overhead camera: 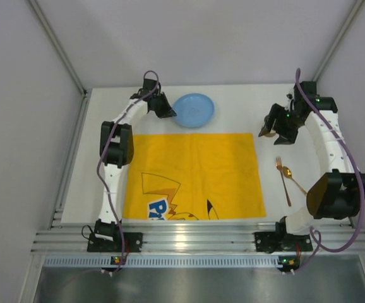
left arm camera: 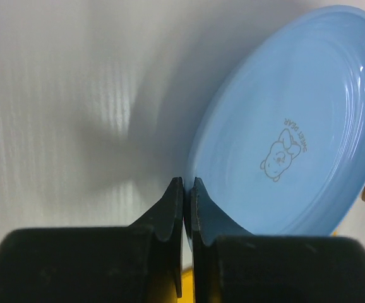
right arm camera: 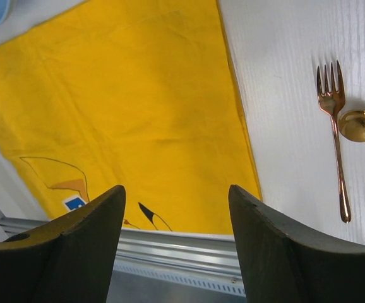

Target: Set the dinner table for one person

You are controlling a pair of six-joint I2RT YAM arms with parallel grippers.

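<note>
On the white dinner table (overhead camera: pixel 239 107) lie a yellow mat (overhead camera: pixel 195 173), blue plate (overhead camera: pixel 194 110), fork (overhead camera: pixel 283 181) and spoon (overhead camera: pixel 287 171).

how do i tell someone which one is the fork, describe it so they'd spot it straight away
On the white table, look right of the yellow mat. Two utensils lie there; the fork is the rose-gold one nearer the mat, with tines, not the round-bowled spoon.

Top cam's high above the near edge, looking down over the whole dinner table (overhead camera: pixel 233 104). Left wrist cam's jammed right up against the blue plate (left arm camera: pixel 296 126). Right wrist cam looks back down at the yellow mat (right arm camera: pixel 138 107), fork (right arm camera: pixel 336 145) and spoon (right arm camera: pixel 359 125); top cam shares all those.
</note>
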